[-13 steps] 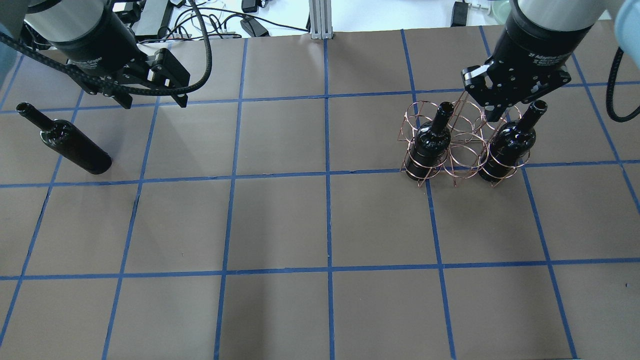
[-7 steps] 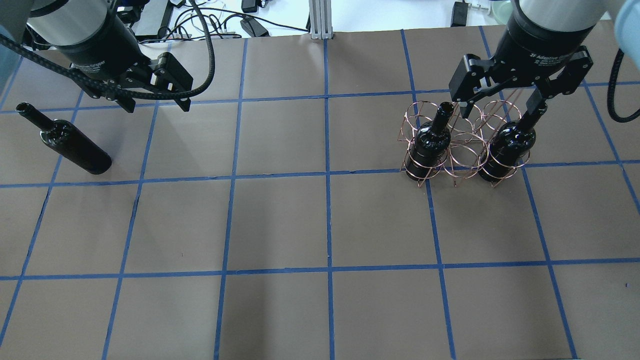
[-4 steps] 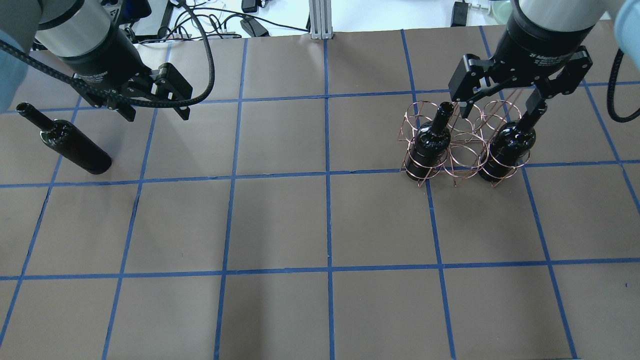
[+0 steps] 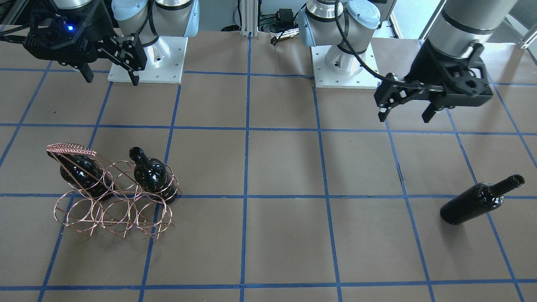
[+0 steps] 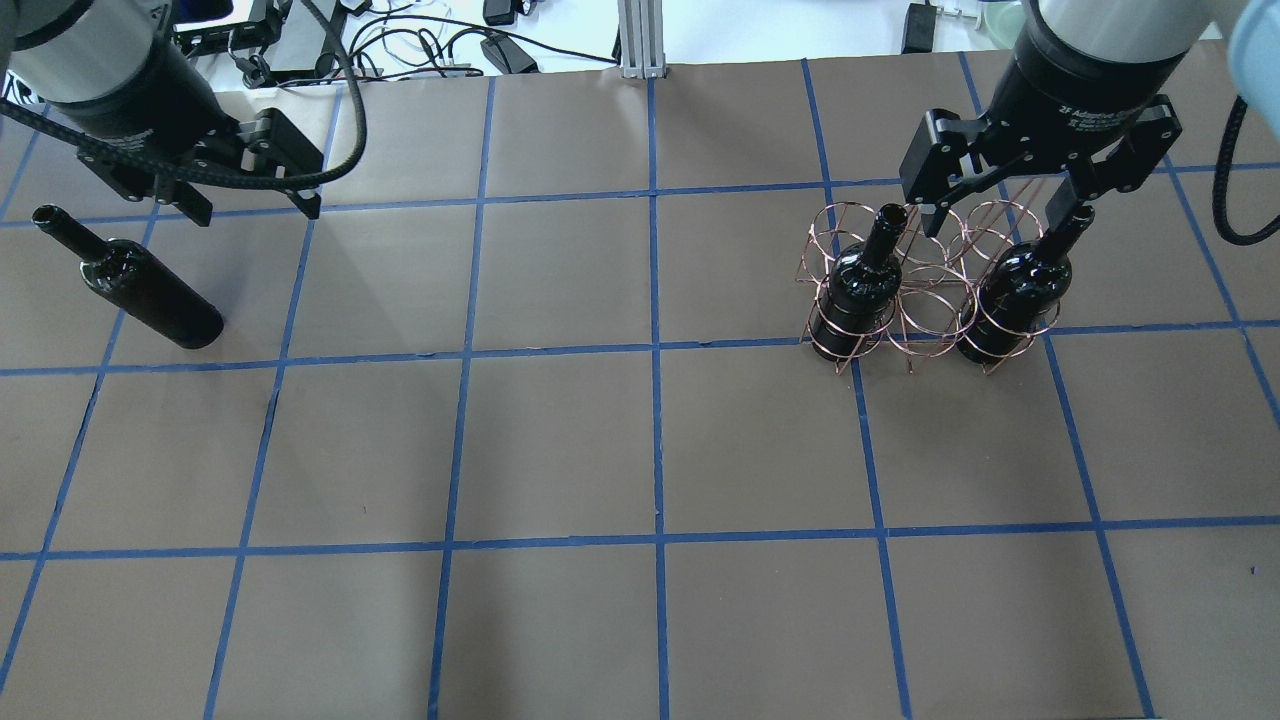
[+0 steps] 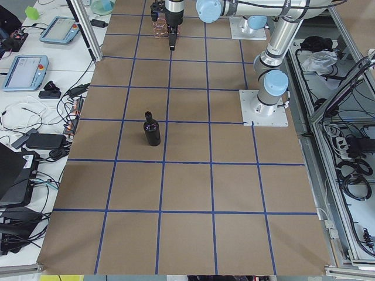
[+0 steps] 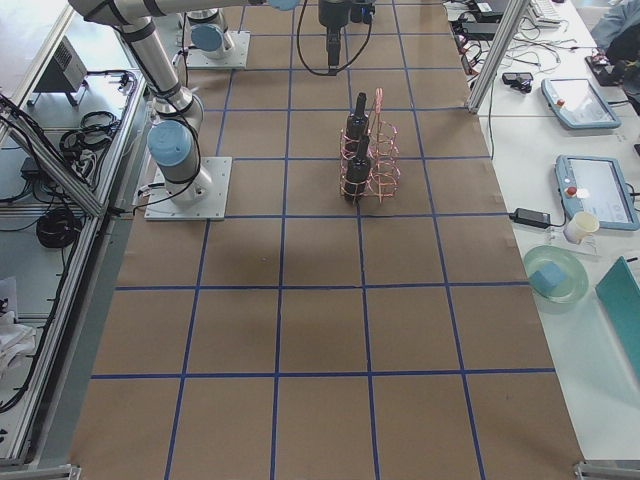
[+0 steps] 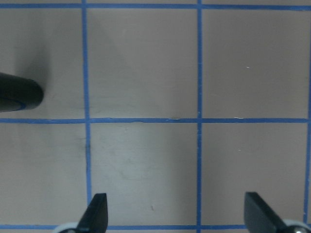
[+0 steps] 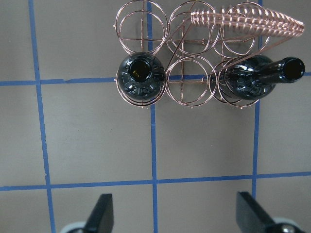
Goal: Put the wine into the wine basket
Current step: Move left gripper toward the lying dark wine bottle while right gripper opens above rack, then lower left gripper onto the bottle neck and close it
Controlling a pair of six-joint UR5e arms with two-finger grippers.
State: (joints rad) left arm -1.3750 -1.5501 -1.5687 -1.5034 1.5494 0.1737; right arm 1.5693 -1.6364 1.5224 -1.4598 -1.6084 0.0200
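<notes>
One wine bottle [image 5: 150,295] stands upright at the table's left; it also shows in the front view [image 4: 474,205], and its base in the left wrist view [image 8: 17,92]. My left gripper [image 5: 258,210] is open and empty, raised just behind and right of it. The copper wine basket [image 5: 930,290] stands at the right, holding two upright bottles [image 5: 865,280] [image 5: 1015,290] in its end hoops, the middle hoops empty. My right gripper [image 5: 1000,220] hangs open and empty above the basket, whose handle [image 9: 243,19] shows in the right wrist view.
Blue tape lines grid the brown table. The arm bases [image 4: 147,58] [image 4: 344,67] sit at the robot's edge. Cables and power bricks [image 5: 490,45] lie beyond the far edge. Side benches carry tablets [image 7: 580,100] and a green plate [image 7: 555,272].
My right gripper has opened above the basket and then stayed still. My left gripper has moved left and back, toward the lone standing bottle. The bottles have not moved.
</notes>
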